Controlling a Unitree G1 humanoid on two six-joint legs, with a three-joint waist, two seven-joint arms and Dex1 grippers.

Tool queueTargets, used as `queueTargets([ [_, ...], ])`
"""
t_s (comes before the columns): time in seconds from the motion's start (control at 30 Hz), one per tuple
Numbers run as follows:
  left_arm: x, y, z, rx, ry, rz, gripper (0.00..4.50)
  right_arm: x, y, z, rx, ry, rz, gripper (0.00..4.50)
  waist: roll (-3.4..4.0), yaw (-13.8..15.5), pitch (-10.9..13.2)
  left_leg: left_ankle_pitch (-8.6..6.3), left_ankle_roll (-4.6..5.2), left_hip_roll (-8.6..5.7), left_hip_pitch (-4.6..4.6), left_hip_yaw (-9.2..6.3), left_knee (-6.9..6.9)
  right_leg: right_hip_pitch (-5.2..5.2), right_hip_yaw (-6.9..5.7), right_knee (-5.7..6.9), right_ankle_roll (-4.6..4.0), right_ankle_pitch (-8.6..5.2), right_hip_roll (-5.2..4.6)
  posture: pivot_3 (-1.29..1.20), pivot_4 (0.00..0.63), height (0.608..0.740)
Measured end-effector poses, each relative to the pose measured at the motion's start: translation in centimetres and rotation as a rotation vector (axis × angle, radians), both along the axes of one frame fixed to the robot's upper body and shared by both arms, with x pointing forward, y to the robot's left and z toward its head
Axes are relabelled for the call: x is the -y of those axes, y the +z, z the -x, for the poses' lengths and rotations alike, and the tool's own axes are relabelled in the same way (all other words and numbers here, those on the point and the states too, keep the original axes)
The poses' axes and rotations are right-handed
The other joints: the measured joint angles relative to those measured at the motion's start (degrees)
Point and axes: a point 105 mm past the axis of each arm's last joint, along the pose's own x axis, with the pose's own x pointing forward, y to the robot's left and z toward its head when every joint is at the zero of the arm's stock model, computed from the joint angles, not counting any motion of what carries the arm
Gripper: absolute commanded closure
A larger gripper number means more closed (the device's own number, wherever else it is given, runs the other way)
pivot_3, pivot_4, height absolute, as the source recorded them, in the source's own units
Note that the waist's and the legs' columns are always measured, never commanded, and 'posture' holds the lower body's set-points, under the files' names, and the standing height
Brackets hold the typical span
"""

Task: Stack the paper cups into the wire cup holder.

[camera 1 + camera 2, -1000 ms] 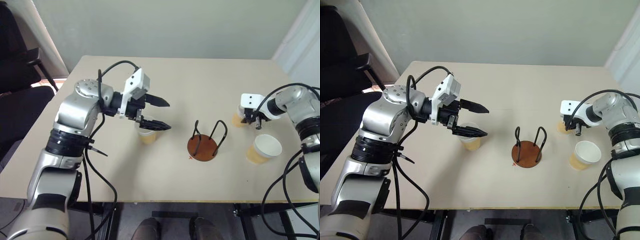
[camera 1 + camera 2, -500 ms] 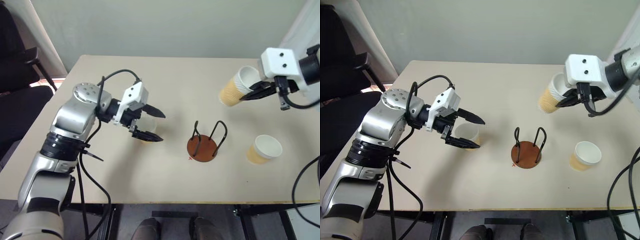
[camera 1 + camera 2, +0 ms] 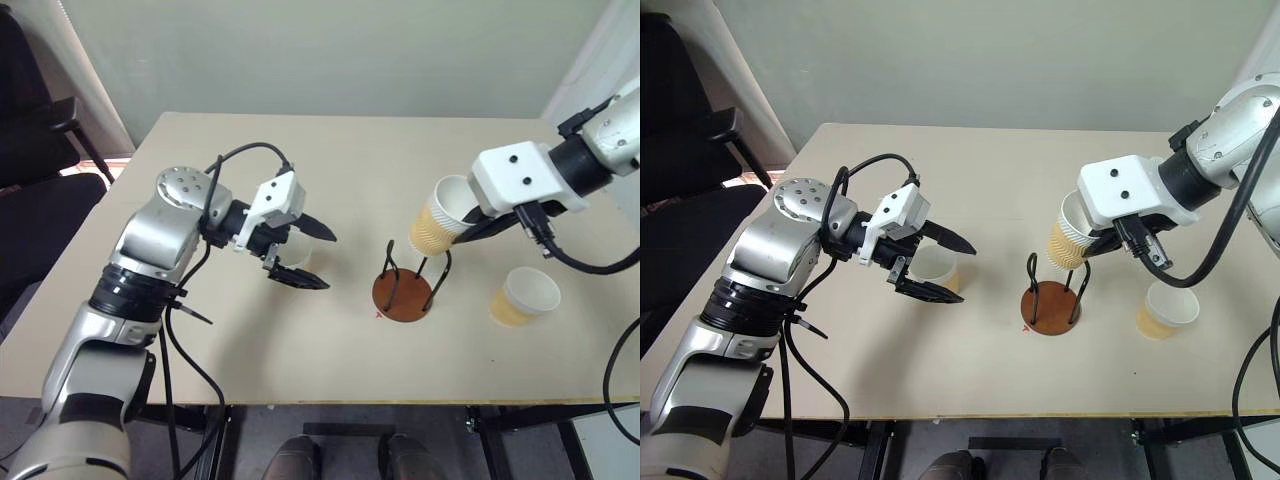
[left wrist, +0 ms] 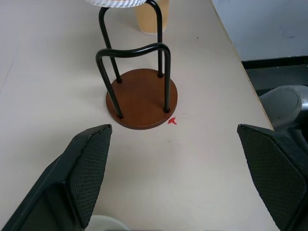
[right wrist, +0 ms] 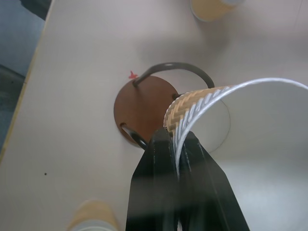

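None was in the wire cup holder at frame centre yet: my right gripper pinched one paper cup by its rim just above it, my left gripper gaped around a second, a third waited lower right.

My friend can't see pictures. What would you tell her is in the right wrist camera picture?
Two black fingers pinch the rim of a tilted paper cup, held above a round brown wire cup holder on a beige table. Two more cups sit at the picture's edges, one past the holder and one nearer the camera.
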Motion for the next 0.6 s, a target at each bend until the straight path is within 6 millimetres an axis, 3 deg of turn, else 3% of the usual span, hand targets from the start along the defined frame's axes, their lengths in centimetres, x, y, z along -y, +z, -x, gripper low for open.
queueTargets([
  [0.37,0.0,0.0,-0.1,0.003,0.008,-0.004,0.0,0.0,-2.1,0.0,-0.036,0.029,0.049,4.46,0.0,0.0,0.0,-0.02,0.02,0.0,-0.03,0.0,0.04,0.01,0.0,-0.02,0.0,0.0,0.0,0.0,0.15,0.74],
  [0.47,-0.1,0.0,-0.1,0.003,0.008,-0.004,0.0,-0.1,-3.0,-0.2,-0.042,0.039,0.066,3.88,0.0,-0.04,0.0,-0.02,0.02,0.0,-0.03,0.02,0.07,0.01,0.0,0.01,0.01,0.01,0.0,0.0,0.15,0.74],
  [0.6,-0.1,0.0,-0.1,0.005,0.012,-0.004,0.0,-0.2,-3.7,-0.3,-0.055,0.04,0.069,2.53,0.0,-0.04,0.0,-0.02,0.02,0.0,-0.03,0.03,0.07,0.01,0.0,0.02,0.01,0.01,0.0,0.0,0.15,0.74],
])
